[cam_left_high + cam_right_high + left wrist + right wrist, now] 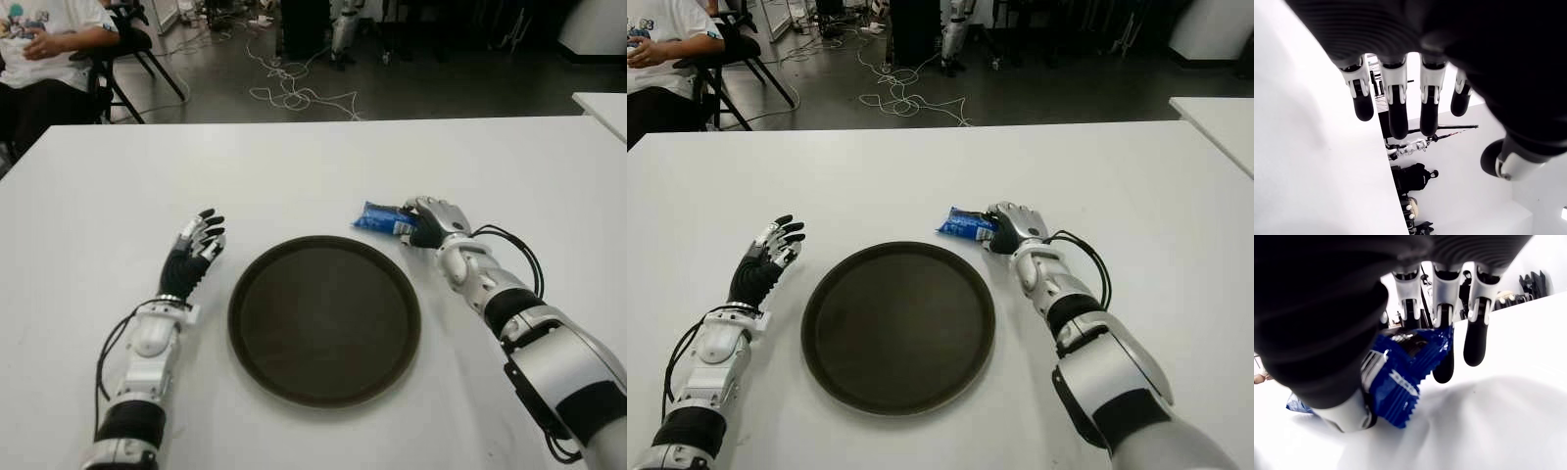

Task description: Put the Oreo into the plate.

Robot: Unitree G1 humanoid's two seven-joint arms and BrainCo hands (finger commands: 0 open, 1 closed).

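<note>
A blue Oreo packet (382, 219) lies on the white table (294, 166) just beyond the right far rim of the round dark brown plate (324, 318). My right hand (429, 221) is at the packet's right end. In the right wrist view its thumb and curled fingers (1442, 313) close around the blue wrapper (1400, 367), which is still down at the table surface. My left hand (196, 250) shows to the left of the plate, fingers (1396, 98) spread and holding nothing. Nothing lies in the plate.
A person (44, 44) sits on a chair beyond the table's far left corner. Cables (294, 93) trail over the floor behind the table. The corner of a second white table (602, 103) shows at the far right.
</note>
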